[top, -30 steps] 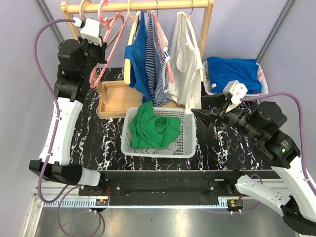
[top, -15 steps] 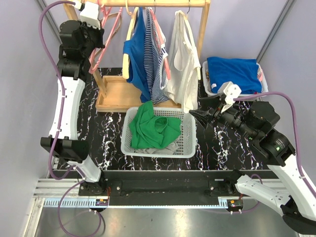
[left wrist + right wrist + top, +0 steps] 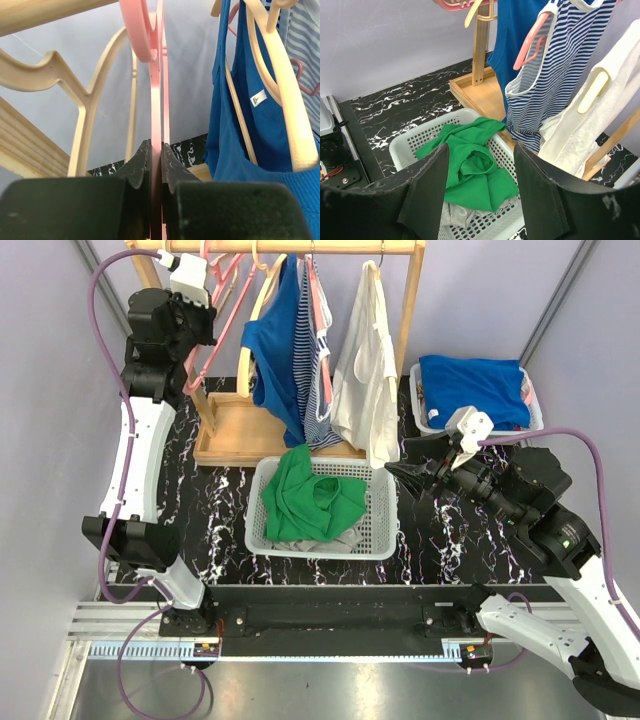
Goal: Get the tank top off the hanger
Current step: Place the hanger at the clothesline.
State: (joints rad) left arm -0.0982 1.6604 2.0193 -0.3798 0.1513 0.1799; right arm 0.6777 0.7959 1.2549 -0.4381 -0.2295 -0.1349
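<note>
At the rail (image 3: 290, 246), top left, the left gripper (image 3: 156, 150) is clamped on a bare pink hanger (image 3: 156, 90). Jaws are nearly closed, with only the thin hanger arm between them. No garment on that hanger.

The green tank top (image 3: 312, 498) is in the white basket (image 3: 385, 540), piled on something grey. Judgement: that one is off its hanger, so its removal looks done. What's left for the left arm is probably parking or releasing the empty hanger.

Three more are on hangers on the rail: blue tank top (image 3: 272, 350), striped tank top (image 3: 312, 350), white tank top (image 3: 365, 360). If the task means one of these, it hasn't started.

The right gripper (image 3: 398, 478) has its jaws wide and holds nothing. It sits just beside the basket's right edge, to the right of the white top's hem, pointing left. Contact with the hem can't be told.

Orientation: the green top is crumpled with no clean long axis, spread roughly left-right across the basket. The hung tops have a vertical long axis, straps up, hems down.
</note>
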